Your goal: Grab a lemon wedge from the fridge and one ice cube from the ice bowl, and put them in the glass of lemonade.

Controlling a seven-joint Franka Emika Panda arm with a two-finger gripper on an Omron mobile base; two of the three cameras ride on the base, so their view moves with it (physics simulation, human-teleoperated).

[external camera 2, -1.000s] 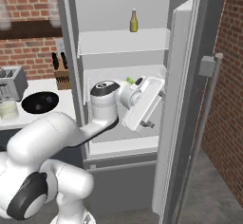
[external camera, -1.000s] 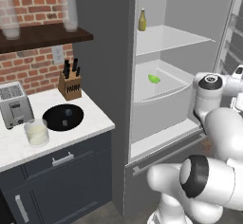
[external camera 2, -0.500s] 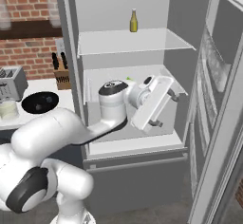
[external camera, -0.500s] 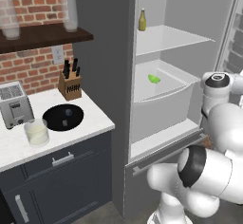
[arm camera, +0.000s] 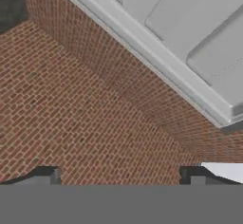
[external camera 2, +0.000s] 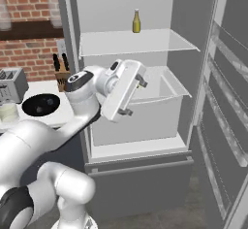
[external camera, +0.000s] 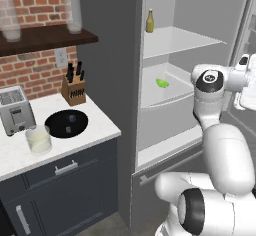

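Note:
The fridge [external camera: 210, 15] stands open, its white shelves [external camera 2: 140, 41] showing and its door [external camera 2: 227, 92] swung far to the right. On the middle shelf lies the small yellow-green lemon wedge [external camera: 162, 83]. My gripper [external camera 2: 136, 98] hovers in front of that shelf, turned sideways, open and holding nothing; in the right base view the hand hides the wedge. Its fingertips [arm camera: 47, 175] stand wide apart before a brick wall. Over on the counter sit the black ice bowl [external camera: 66, 123] and the glass of lemonade [external camera: 38, 139].
A yellow bottle [external camera: 149, 21] stands on the fridge's top shelf. A toaster [external camera: 17, 111] and a knife block [external camera: 75, 86] sit at the back of the counter [external camera: 100, 130]. Frosted glasses [external camera: 74, 12] stand on a wall shelf. A brick wall lies right of the fridge.
The fridge door has swung further open to the right. My hand has drawn back to the left, away from the door, still open.

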